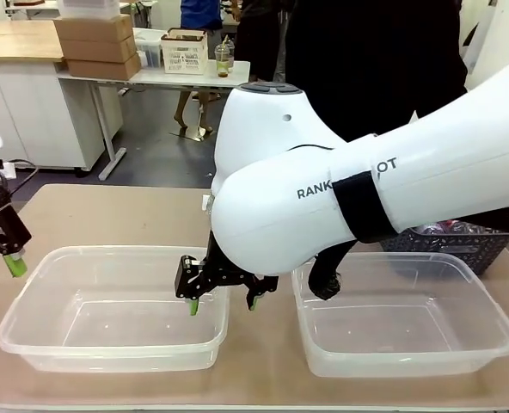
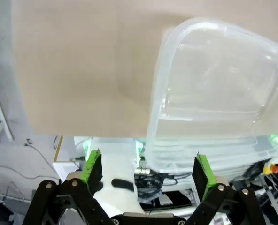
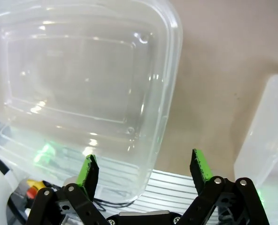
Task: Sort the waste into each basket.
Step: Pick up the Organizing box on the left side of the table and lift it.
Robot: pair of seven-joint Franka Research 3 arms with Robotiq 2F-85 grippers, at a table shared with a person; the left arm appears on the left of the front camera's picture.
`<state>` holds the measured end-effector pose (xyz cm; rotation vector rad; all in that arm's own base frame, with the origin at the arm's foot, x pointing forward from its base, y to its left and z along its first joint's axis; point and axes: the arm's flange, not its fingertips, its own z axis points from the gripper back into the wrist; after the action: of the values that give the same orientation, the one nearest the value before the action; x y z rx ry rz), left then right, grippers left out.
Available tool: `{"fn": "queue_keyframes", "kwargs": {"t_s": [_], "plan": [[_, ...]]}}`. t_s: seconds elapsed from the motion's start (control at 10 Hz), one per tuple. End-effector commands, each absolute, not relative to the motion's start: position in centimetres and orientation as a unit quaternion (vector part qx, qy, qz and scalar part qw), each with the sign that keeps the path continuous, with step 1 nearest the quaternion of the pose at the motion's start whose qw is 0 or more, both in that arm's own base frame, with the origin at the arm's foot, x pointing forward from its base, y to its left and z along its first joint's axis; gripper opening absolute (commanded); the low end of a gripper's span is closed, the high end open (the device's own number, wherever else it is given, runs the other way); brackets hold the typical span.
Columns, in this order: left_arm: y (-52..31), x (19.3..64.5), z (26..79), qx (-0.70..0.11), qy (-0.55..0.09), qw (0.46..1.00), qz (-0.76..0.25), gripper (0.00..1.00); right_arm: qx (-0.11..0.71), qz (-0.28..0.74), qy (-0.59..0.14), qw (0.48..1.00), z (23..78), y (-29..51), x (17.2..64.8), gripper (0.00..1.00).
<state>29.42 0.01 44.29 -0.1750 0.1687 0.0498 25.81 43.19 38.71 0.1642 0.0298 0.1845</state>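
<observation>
while left basket (image 1: 108, 251) and right basket (image 1: 392, 256) sit empty along the table's (image 1: 108, 211) near edge, ready for sorting, left gripper (image 2: 147, 165) and right gripper (image 1: 222, 305) gape wide, holding nothing.

A robotics lab: a white robot arm (image 1: 366, 194) over a work table (image 1: 108, 211), with cardboard boxes (image 1: 97, 45) and a crate (image 1: 184, 53) far left.

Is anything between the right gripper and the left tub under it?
Nothing visible. The open right gripper hangs over the right rim of the left tub, and that tub looks empty.
</observation>
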Motion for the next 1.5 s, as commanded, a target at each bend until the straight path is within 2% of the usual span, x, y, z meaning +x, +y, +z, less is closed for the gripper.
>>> {"fn": "queue_keyframes", "kwargs": {"t_s": [0.0,0.1,0.3,0.6,0.7,0.8,0.9,1.0,1.1,1.2,1.3,1.4], "plan": [[-2.4,28.6,38.5,-0.061,0.049,0.996,0.037,1.00,0.078,0.069,0.013,0.994,38.2,43.1,26.1,1.00],[-3.0,28.3,36.9,-0.042,0.051,0.997,0.028,1.00,0.084,0.065,0.014,0.994,37.8,42.9,26.0,1.00],[-3.1,27.7,35.0,-0.039,0.105,0.994,0.019,1.00,0.090,0.052,0.021,0.994,37.1,42.4,26.1,1.00],[-2.3,26.8,33.4,-0.020,0.145,0.988,0.037,1.00,0.089,0.052,0.018,0.994,37.1,42.1,26.3,1.00],[-2.1,26.6,33.2,-0.038,0.147,0.988,0.036,1.00,0.091,0.054,0.024,0.994,37.1,42.1,26.3,0.41],[-2.2,26.5,33.4,-0.044,0.131,0.990,0.035,0.41,0.089,0.053,0.023,0.994,37.0,42.3,26.3,0.40],[-2.2,26.5,33.6,-0.057,0.117,0.991,0.034,0.40,0.084,0.055,0.024,0.995,36.9,42.6,26.3,0.00],[-2.1,26.4,33.7,-0.067,0.115,0.991,0.033,0.00,0.075,0.057,0.025,0.995,36.7,42.9,26.4,0.35],[-2.2,26.2,33.6,-0.068,0.113,0.991,0.035,0.00,0.073,0.055,0.024,0.996,36.6,42.9,26.4,0.00],[-2.2,26.1,33.5,-0.068,0.116,0.990,0.031,0.00,0.072,0.052,0.021,0.996,36.8,42.9,26.3,0.00],[-2.2,26.0,33.4,-0.065,0.119,0.990,0.028,0.14,0.068,0.043,0.024,0.996,36.8,42.8,26.4,0.00],[-2.2,26.0,33.5,-0.067,0.119,0.990,0.024,0.04,0.068,0.040,0.022,0.997,36.9,42.5,26.4,0.00]]}}
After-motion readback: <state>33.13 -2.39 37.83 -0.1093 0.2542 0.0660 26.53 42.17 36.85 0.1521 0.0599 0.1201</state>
